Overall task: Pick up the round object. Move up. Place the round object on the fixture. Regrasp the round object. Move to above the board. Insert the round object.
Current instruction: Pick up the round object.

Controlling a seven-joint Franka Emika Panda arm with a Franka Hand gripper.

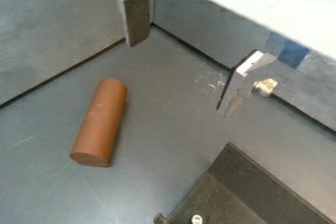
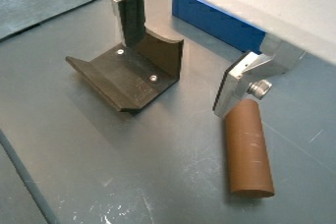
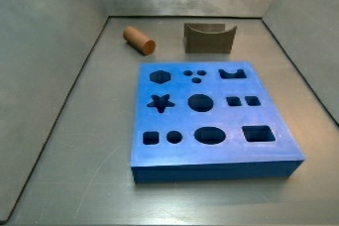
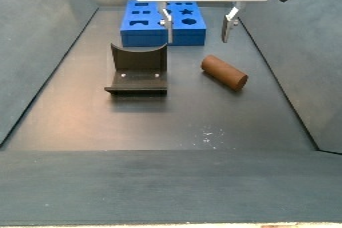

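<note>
Side views: gripper (image 4: 198, 29) hangs empty, fingers apart, above floor between fixture (image 4: 138, 70) and round object (image 4: 225, 73); board (image 3: 212, 121) mid-floor.

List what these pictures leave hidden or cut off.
- Gripper: open above the floor; body cut by the frame edge in both wrist views.
- Board: only a corner shows in a wrist view.
- Fixture: its notch floor is hidden by its front wall in a side view.
- Round object: far end partly hidden by a finger in a wrist view.
</note>
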